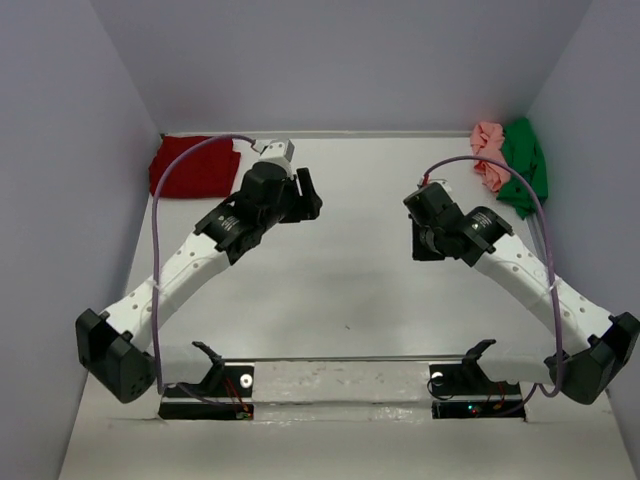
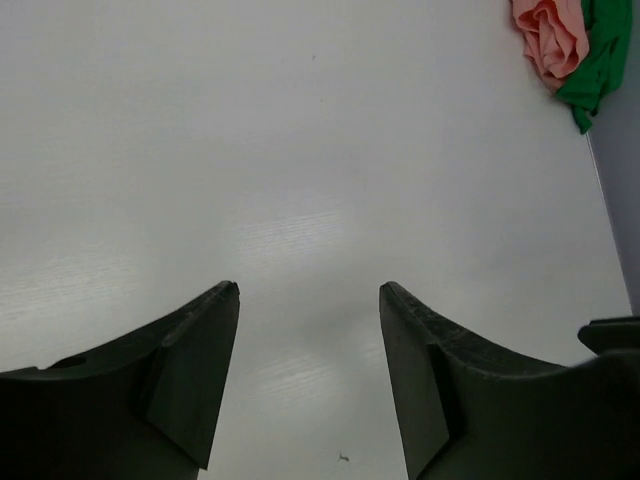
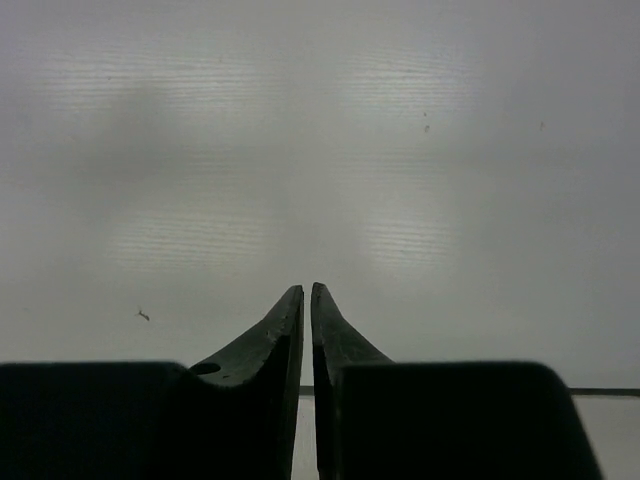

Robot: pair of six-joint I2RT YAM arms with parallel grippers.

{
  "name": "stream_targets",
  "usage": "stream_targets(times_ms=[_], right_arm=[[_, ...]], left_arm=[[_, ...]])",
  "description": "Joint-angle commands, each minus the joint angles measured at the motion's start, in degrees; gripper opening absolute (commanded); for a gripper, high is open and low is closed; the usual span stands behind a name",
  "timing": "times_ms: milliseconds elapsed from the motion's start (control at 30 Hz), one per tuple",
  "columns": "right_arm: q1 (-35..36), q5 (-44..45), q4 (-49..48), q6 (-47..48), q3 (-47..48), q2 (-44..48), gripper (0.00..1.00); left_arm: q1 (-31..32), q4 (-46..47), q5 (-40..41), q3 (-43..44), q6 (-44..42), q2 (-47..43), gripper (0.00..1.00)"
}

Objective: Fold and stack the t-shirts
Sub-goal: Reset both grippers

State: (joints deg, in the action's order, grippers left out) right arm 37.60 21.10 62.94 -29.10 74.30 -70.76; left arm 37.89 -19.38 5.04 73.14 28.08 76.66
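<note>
This is a robotics lab test cell, not a lived-in room: a bare white table (image 1: 340, 290) is boxed in on three sides by plain pale walls (image 1: 60, 150). Bolted at its near edge are two white-and-black machines, the left arm (image 1: 185, 262) and the right arm (image 1: 520, 265). Purple cables (image 1: 157, 215) loop along them, and small lit circuit boards (image 1: 465, 405) sit by their mounts.

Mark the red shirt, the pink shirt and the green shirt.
red shirt (image 1: 200, 172): top external view, middle of the visible cloth.
pink shirt (image 1: 488, 150): top external view, centre of the crumpled heap.
green shirt (image 1: 525, 155): top external view, its broad upper middle.
</note>
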Motion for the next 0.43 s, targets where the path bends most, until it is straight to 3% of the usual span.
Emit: stream_targets(times_ms=[0, 200, 400], right_arm=[[0.6, 3.1, -9.3, -2.5, -3.4, 4.1, 0.34], [0.6, 2.3, -13.3, -3.3, -8.6, 11.2, 0.39], [0.6, 1.9, -15.1, -2.5, -13.6, 20.8, 0.39]], left_arm=[[2.3, 7.8, 2.8, -9.2, -2.1, -10.5, 0.73], [4.1, 5.8, 2.9, -12.6, -3.3, -18.1, 0.8], [6.2, 5.7, 3.4, -13.2, -2.1, -19.4, 0.91]])
